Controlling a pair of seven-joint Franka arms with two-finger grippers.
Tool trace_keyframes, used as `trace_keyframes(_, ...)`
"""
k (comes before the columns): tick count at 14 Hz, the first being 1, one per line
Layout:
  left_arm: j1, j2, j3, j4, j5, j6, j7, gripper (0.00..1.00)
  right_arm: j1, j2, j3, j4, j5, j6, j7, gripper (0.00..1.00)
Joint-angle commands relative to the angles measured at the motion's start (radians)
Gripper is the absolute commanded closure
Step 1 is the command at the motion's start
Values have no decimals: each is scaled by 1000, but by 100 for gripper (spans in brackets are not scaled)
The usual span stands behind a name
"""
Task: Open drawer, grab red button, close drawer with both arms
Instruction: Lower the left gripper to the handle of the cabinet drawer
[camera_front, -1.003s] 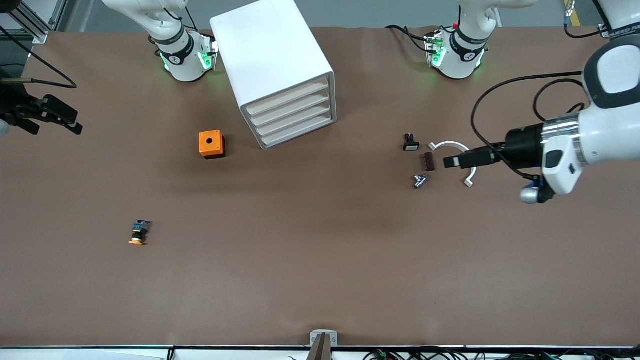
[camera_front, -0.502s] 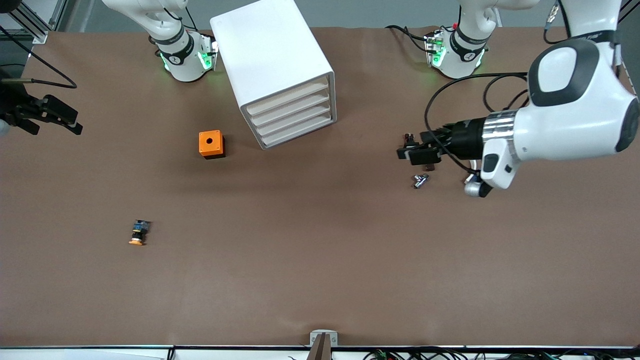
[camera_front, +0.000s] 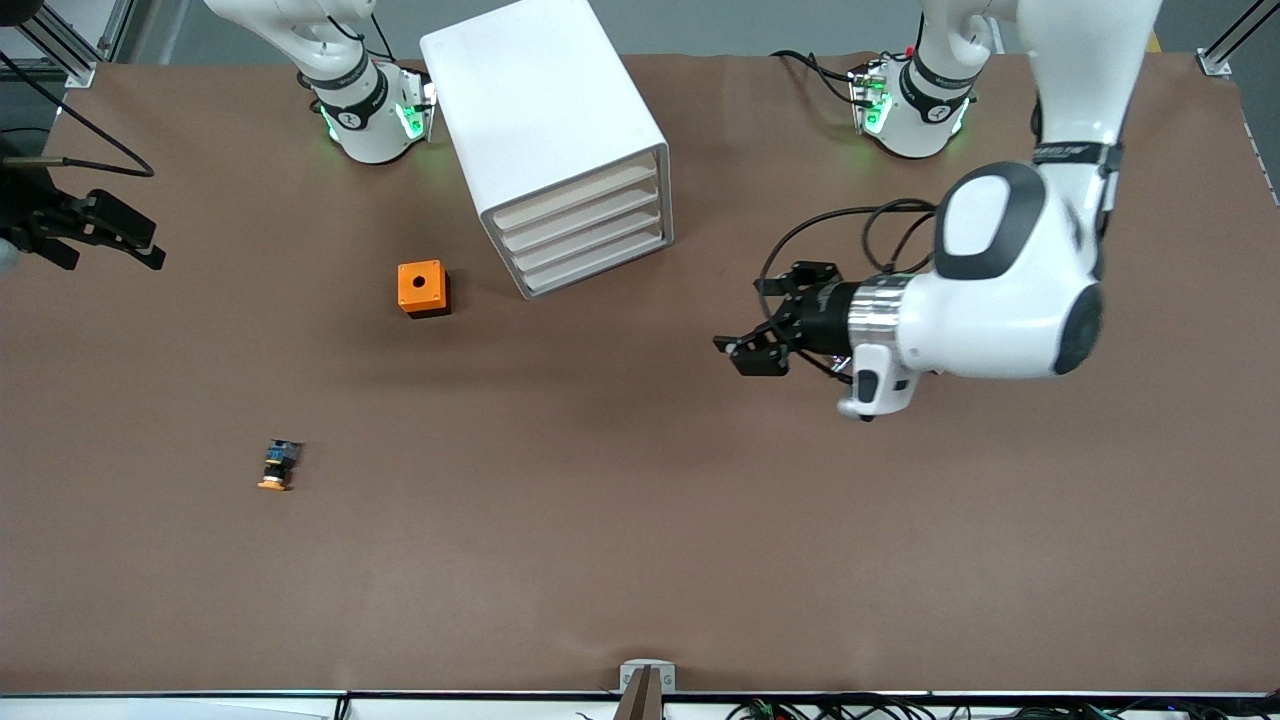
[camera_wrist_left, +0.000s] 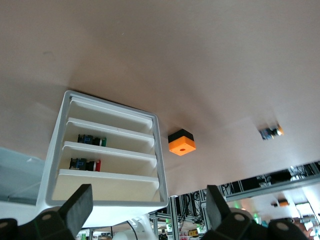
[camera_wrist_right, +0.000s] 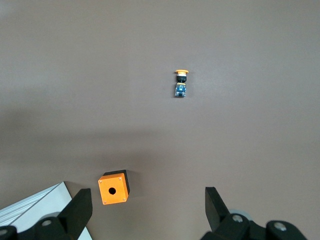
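Note:
The white drawer cabinet (camera_front: 560, 140) stands near the robots' bases, its four drawer fronts (camera_front: 590, 235) all pushed in. In the left wrist view the cabinet (camera_wrist_left: 105, 150) shows a red-capped button (camera_wrist_left: 86, 164) with a black-and-blue body in one drawer, and another small blue part (camera_wrist_left: 91, 140) in the drawer beside it. My left gripper (camera_front: 760, 318) is open and empty above the table, facing the drawer fronts from a distance; it also shows in its wrist view (camera_wrist_left: 147, 210). My right gripper (camera_front: 135, 240) waits open and empty at the right arm's end of the table (camera_wrist_right: 147, 207).
An orange box with a hole (camera_front: 423, 288) sits beside the cabinet toward the right arm's end; it also shows in the right wrist view (camera_wrist_right: 113, 188). An orange-capped button (camera_front: 277, 466) lies nearer the front camera, also seen in the right wrist view (camera_wrist_right: 180, 83). The left arm covers several small parts.
My left arm has swung from its end of the table toward the cabinet, passing over the small parts, which it now hides. The right arm has not moved.

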Motion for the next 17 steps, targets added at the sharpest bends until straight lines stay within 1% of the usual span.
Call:
trace_keyframes(1,-29,59,8,45,-8,-5,-130,0,-5,-22,2,-21,15,14,-4,0)
trace_keyframes(3,-45,80,15,53,-2,-3,-202,0,-5,-23,2,-21,15,14,-4,0)
trace_keyframes(5,-59,126,14,91,36,0,-281,0,-3,-23,2,-21,15,14,-4,0)
trace_keyframes(6,-59,134,9,102,36,7,-308,0,-3,-22,2,-21,15,14,-2,0)
trace_keyframes(8,-59,160,3,146,33,11,-316,0,-3,-22,2,-21,15,10,-2,0)
trace_keyframes(10,-82,172,2,145,26,12,-354,0,-3,-22,2,-21,15,3,-2,0)
trace_keyframes(12,-91,214,0,141,24,11,-490,0,-3,-22,2,-19,15,5,-2,0)
trace_keyframes(13,-91,237,0,139,10,4,-526,0,-3,-22,2,-18,15,3,-2,0)
trace_keyframes(15,-93,251,0,130,-17,-9,-559,0,-3,-20,2,-17,15,6,-4,0)
trace_keyframes(17,-94,283,0,130,-45,-47,-620,0,-3,-22,2,-17,15,9,-4,0)
